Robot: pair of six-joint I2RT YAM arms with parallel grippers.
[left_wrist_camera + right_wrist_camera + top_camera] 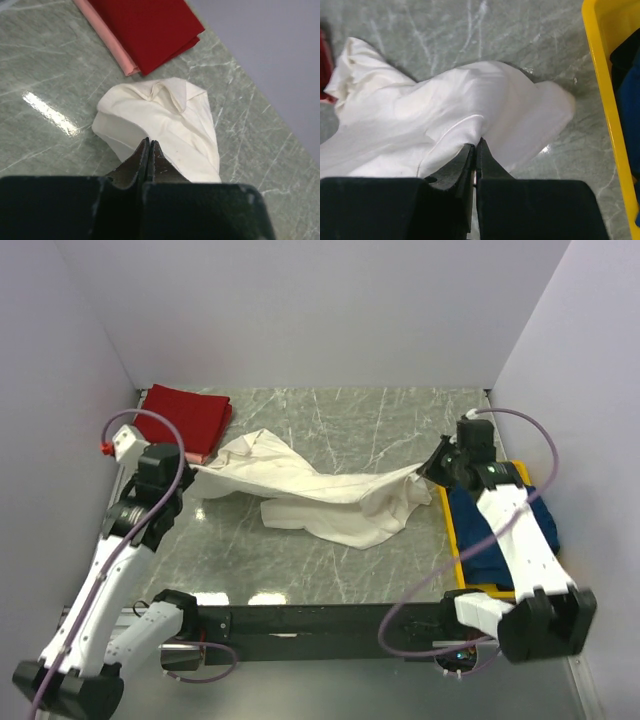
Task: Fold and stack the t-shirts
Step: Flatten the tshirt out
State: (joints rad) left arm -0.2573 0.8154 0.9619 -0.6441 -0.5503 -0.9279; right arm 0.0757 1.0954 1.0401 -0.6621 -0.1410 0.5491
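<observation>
Across the middle of the top view the cream t-shirt lay rumpled and unfolded on the green marbled table, pulled out into a long band from left to right, its bulk sagging towards the lower centre; each end came to a point at a gripper. The left gripper stood at the left end; in its wrist view its jaws were pressed together on an edge of that cream cloth, which spread out from the tips towards the top of the frame. The right gripper stood at the right end, just left of the yellow bin; in its own wrist view the jaws were all but together, a thin slit between them, pinching a ridge of the same shirt.

In the upper left corner of the top view the dark red t-shirt lay folded flat; a pink t-shirt sat folded beneath it, only its edge peeping out along the side nearer the cream one. The cream cloth's bunched end lay just beside that pile; I could not tell whether they touched.

The navy blue t-shirt lay in the bin at the right of the frame, largely hidden under the right arm.
</observation>
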